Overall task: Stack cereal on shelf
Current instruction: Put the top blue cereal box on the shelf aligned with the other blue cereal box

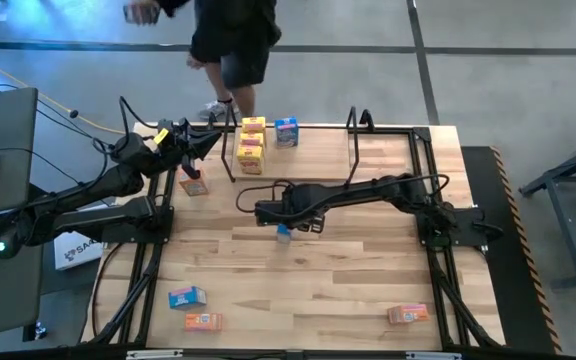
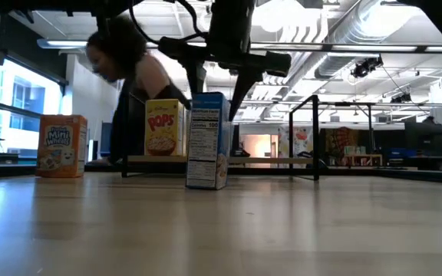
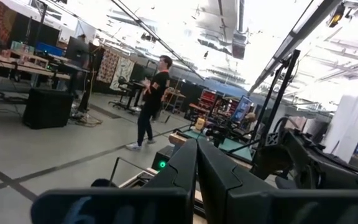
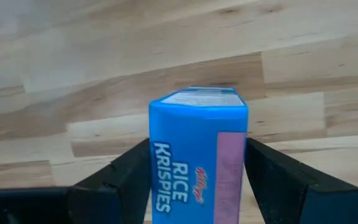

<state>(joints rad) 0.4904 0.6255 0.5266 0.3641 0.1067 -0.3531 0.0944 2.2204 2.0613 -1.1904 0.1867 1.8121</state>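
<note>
Right hand (image 4: 197,168) straddles upright blue cereal box (image 4: 197,155), pointing down

A grey concrete floor (image 1: 368,90) lies beyond the wooden table (image 1: 348,290); white ceiling ducts (image 2: 344,31) and bright windows (image 2: 21,100) at left.

Cereal boxes and the shelf, placed from the shelf outward

We see the shelf (image 1: 353,128), a thin black rod frame with looped uprights, at the table's far edge; on it three yellow boxes (image 1: 252,146) stand in a row with a blue box (image 1: 286,131) just beside them. In front of the shelf, near the table's middle, a blue Rice Krispies box (image 4: 197,155) stands upright. An orange box (image 1: 194,185) lies off the shelf's left end. Well apart from the shelf, along the near edge, we find a blue box (image 1: 187,297), an orange box (image 1: 203,321) beside it, and another orange box (image 1: 408,314).
</note>
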